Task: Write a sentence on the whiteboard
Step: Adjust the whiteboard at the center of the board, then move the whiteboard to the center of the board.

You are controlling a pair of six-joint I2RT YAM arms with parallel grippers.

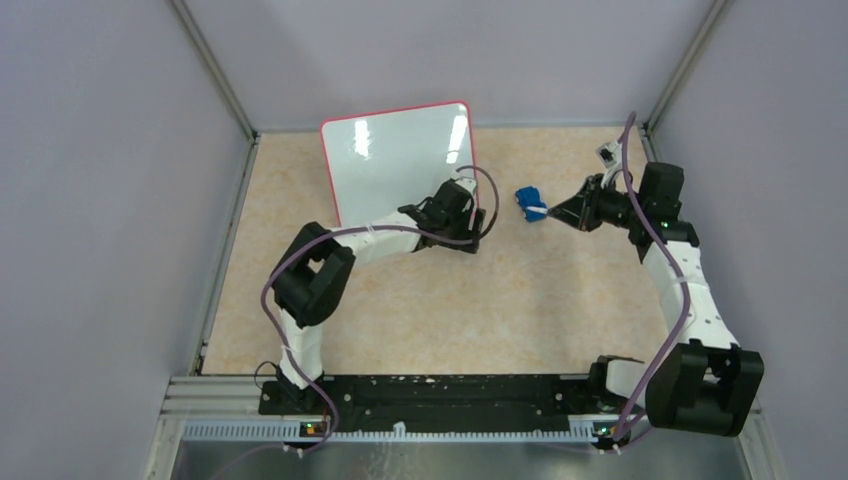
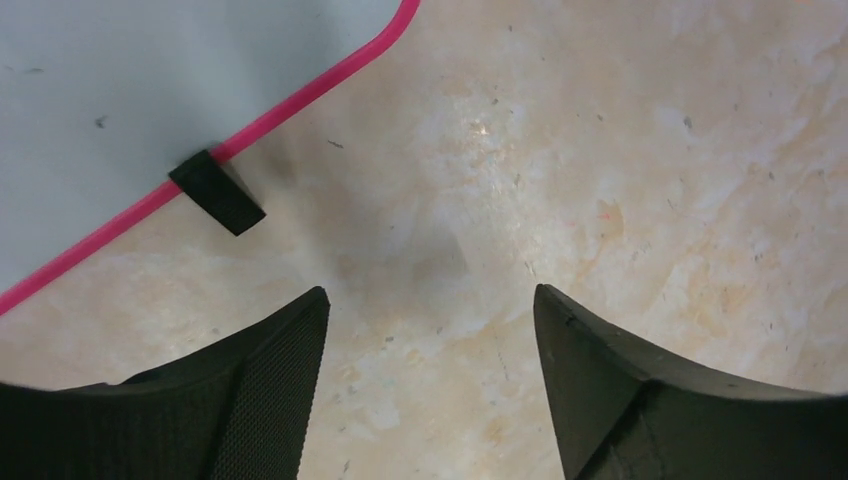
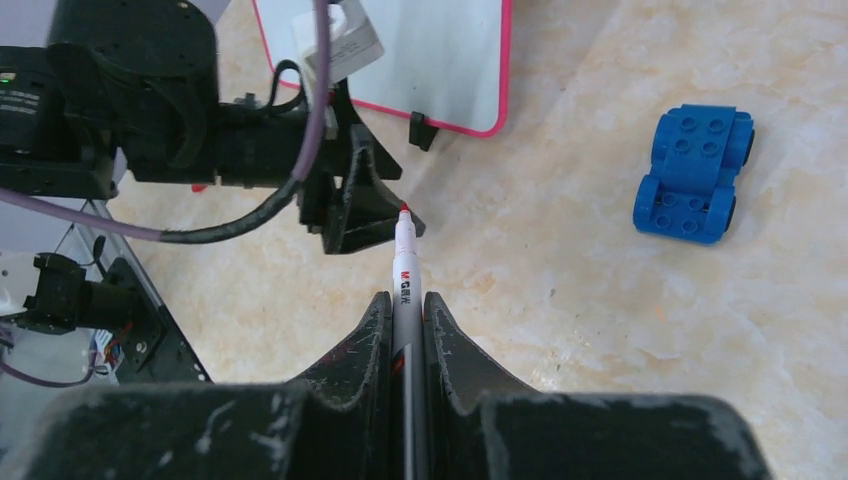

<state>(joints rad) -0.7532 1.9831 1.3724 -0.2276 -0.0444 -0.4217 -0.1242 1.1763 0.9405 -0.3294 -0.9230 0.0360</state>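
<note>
Whiteboard (image 1: 395, 165) glossy white, pink-red rim, rounded corners, black clip (image 2: 216, 190) on edge.

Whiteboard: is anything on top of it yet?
The whiteboard shows bare white with glare, no writing seen. From above, the left gripper covers its near right corner.

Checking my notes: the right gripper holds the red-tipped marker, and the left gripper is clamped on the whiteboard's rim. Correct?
No. The left gripper is open over the table beside the whiteboard and its pink rim, gripping nothing; the left wrist view shows it. The right gripper does hold the red-tipped marker.
</note>
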